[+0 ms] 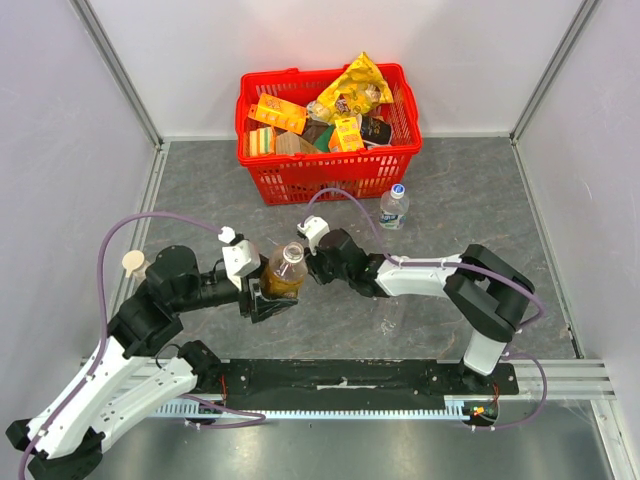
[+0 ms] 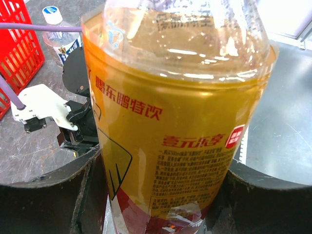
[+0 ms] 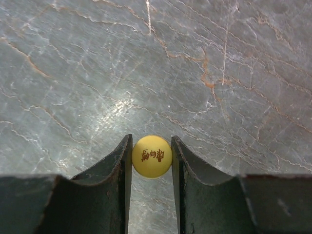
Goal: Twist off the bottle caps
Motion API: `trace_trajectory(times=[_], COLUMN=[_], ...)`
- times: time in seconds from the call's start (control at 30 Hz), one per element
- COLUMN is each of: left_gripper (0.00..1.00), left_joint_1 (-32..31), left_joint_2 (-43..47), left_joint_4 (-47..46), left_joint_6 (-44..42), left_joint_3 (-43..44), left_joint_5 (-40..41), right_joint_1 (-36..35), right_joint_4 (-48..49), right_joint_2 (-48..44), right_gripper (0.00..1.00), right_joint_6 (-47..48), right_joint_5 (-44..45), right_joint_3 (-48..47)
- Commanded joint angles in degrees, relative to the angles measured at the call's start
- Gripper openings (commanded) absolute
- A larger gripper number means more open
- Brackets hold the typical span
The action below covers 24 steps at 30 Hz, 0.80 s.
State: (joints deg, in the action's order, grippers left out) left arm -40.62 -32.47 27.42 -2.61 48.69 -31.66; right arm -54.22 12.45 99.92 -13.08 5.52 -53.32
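Round yellow cap (image 3: 151, 156), red-lettered top

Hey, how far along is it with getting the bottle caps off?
Done, it seems: the yellow cap is off the amber bottle, pinched in the right claw over the table. In hand: the left claw grips that bottle. Left: the water bottle by the red basket has its blue cap on.

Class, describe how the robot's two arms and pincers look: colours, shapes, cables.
The left arm has white lower links and black upper joints; the right arm has a white forearm between black joints. A lilac cable loops along each, and a white block sits near each wrist. The left pincer and right pincer each have two dark fingers, curved inside.
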Motion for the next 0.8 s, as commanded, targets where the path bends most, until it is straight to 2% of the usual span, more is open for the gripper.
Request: trace_trajectory(times=[0.0,0.17,0.3,0.53,0.77], left_gripper=[0.38,0.38,0.38,0.38,0.38], left_joint_1=[-0.16,-0.07,-0.07,-0.07,-0.07], left_joint_2=[-0.49,-1.02,-1.19,-0.93,-0.67], left_joint_4=[-0.53,-0.7,-0.53,-0.35,0.18], left_joint_6=[-2.13,-2.57,-2.31,-2.13,-1.96], left_joint_3=[0.71,0.71,0.88,1.06,1.23], left_joint_5=[0.19,0.37,0.2,0.19,0.81], right_joint_1=[-0.1,-0.01,-0.01,-0.1,0.16], right_joint_4=[3.46,2.41,2.76,2.23,-0.05], right_joint_2=[0.89,2.74,1.6,-1.21,-10.78], right_gripper=[0.08,0.25,0.53,0.85,0.97], right_joint_6=[-1.77,-2.38,-3.18,-3.0,-2.39], right_joint_5=[3.18,2.3,0.55,-0.95,-1.56], right_joint_3=[-2.67,-3.89,-3.11,-2.23,-1.61])
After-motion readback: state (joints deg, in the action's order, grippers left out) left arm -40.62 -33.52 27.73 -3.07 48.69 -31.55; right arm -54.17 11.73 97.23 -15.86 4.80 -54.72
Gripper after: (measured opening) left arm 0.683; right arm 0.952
